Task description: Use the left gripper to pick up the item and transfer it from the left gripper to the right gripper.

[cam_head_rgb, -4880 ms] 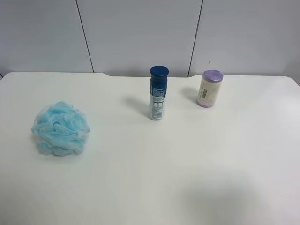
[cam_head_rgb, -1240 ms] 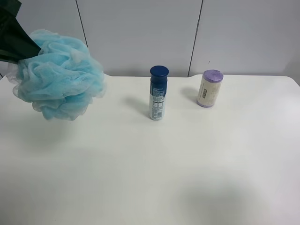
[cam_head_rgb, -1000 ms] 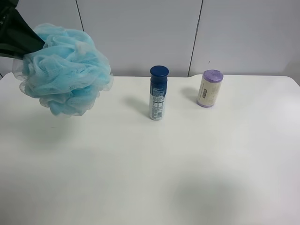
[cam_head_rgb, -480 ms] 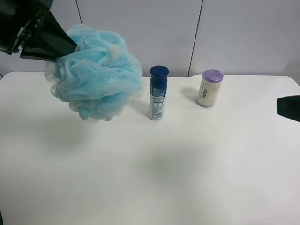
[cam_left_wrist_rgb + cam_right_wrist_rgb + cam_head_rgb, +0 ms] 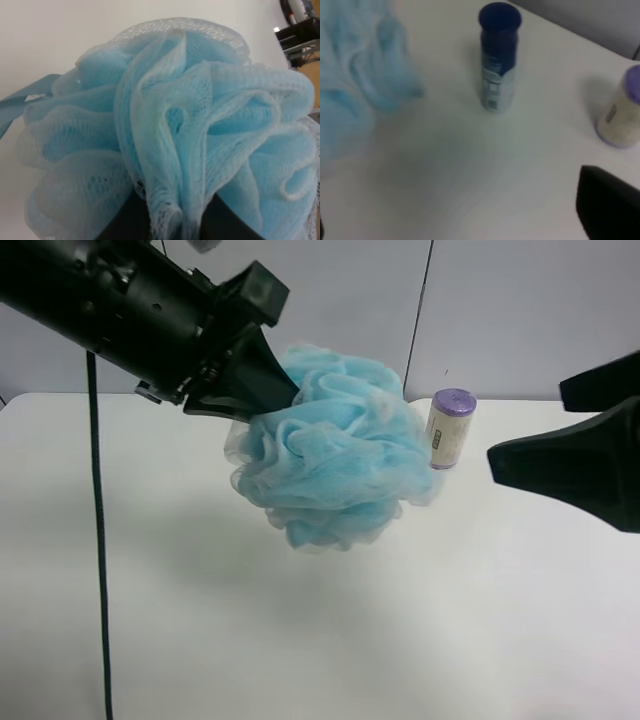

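The light-blue mesh pouf (image 5: 330,470) hangs in the air above the middle of the white table (image 5: 500,630). The all-black left gripper (image 5: 262,392), on the arm at the exterior high view's left, is shut on its upper left side. The pouf fills the left wrist view (image 5: 165,125), with the dark fingers (image 5: 125,225) under it. The right gripper (image 5: 530,425) reaches in from the exterior high view's right, jaws open and empty, a short gap from the pouf. In the right wrist view one black finger (image 5: 607,210) shows, and the pouf (image 5: 360,85) is a blur.
A cream canister with a purple lid (image 5: 447,428) stands at the back, just right of the pouf; it also shows in the right wrist view (image 5: 622,110). The dark-blue-capped spray bottle (image 5: 499,60) stands beside it, hidden behind the pouf in the exterior high view. A black cable (image 5: 98,540) hangs down.
The left gripper took the pouf off the table, lifted it and carried it right to the middle. The right gripper has come in from the right edge toward it.
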`<state>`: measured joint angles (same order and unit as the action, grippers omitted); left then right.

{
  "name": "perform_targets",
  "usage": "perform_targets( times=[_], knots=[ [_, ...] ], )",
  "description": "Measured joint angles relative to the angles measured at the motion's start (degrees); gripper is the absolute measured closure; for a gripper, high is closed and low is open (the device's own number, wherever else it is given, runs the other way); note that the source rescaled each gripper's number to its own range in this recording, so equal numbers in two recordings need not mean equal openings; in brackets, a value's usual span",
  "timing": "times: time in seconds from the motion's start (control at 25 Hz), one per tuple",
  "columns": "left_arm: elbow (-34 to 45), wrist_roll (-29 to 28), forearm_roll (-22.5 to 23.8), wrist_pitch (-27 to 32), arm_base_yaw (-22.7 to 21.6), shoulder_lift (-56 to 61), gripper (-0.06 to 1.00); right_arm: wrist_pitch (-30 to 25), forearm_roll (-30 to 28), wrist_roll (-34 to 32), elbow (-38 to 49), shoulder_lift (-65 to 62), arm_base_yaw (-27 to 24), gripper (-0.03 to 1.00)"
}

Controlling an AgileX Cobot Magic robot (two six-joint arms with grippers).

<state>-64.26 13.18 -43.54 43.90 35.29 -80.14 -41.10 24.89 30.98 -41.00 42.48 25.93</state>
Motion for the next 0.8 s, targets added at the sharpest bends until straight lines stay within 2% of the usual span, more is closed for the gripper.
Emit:
perform_targets(
  times=[0.2,0.4,0.6,0.72,0.76,0.8],
  knots=[
    [0.0,0.0,-1.46,-2.03,2.84,-2.24,0.94,5.13,1.7,3.52,0.0,4.61,7.88,-0.03],
    [0.0,0.47,-4.19,-3.11,3.21,-2.91,0.94,11.25,1.81,4.94,0.0,11.82,15.13,-0.03],
    [0.0,2.81,-7.67,-2.98,3.21,-2.91,0.94,16.27,1.83,7.42,0.0,19.36,16.81,-0.03],
    [0.0,3.56,-8.01,-3.09,3.21,-2.91,0.94,18.56,1.88,7.74,0.0,22.22,16.81,-0.03],
    [0.0,3.63,-8.01,-3.16,3.21,-2.91,0.94,19.32,1.88,7.88,0.0,22.78,16.81,-0.01],
    [0.0,3.62,-8.06,-3.32,3.21,-2.91,0.94,19.87,1.88,7.96,0.0,23.01,16.81,0.06]
  ],
)
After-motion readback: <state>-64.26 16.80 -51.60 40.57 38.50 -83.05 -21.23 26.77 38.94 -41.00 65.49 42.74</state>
